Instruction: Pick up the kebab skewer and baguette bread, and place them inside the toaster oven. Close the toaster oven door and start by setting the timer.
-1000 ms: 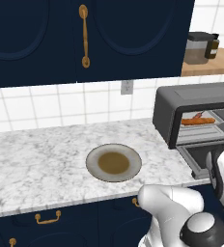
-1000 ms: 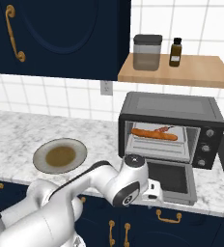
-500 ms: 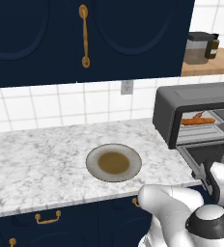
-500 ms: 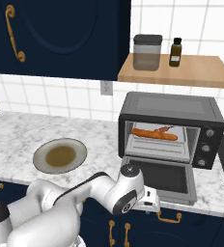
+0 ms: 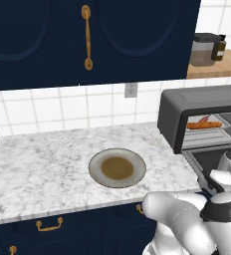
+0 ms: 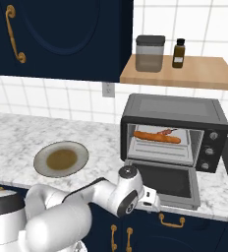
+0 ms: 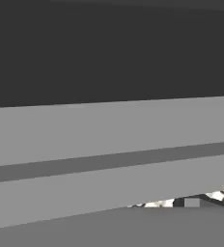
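The toaster oven (image 6: 175, 130) stands on the marble surface (image 6: 17, 142) with its door (image 6: 166, 180) dropped flat, a baguette (image 6: 156, 137) and skewer (image 6: 166, 131) on its rack, a brown plate (image 6: 61, 159) to its left.

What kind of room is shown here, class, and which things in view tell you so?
A home kitchen, rendered: a marble counter under navy cabinets, a toaster oven with food inside, and a tiled wall.

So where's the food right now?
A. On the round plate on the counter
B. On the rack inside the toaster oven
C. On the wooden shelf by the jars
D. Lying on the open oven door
B: the baguette and the skewer lie on the rack inside the toaster oven; the plate holds no food, and the oven door hangs open and bare.
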Tool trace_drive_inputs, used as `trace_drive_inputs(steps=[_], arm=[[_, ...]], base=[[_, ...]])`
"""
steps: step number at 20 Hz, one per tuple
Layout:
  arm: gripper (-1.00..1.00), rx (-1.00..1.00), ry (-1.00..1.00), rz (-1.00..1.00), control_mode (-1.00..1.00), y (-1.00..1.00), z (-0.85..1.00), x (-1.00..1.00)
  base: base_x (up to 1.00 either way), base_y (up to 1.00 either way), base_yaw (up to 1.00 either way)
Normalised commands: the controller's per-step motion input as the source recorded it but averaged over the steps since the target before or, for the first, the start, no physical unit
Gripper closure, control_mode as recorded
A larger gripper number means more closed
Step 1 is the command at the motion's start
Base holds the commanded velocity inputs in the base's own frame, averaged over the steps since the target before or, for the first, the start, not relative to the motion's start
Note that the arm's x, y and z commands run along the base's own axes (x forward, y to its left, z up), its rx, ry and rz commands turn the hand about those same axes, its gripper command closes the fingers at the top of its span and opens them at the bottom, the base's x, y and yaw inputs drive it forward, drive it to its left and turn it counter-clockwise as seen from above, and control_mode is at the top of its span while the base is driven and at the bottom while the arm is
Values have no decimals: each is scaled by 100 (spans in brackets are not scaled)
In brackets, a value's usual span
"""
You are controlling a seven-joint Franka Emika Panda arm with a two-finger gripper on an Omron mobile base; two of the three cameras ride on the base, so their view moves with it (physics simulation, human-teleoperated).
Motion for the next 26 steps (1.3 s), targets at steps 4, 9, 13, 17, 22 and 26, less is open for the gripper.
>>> trace_drive_inputs(steps=[4, 9, 13, 17, 22, 26], arm=[[-100, 0, -9, -10, -100, 0, 0, 49], [-100, 0, -16, -10, -100, 2, 15, 49], [-100, -1, -20, -9, -100, 6, 46, 71], [-100, -2, -23, -7, -100, 12, 65, 79], [-100, -3, -23, -7, -100, 25, 87, 95], [-100, -4, -27, -8, -100, 36, 77, 97]], base=[[0, 0, 0], [0, 0, 0], [0, 0, 0], [0, 0, 0], [0, 0, 0], [0, 0, 0]])
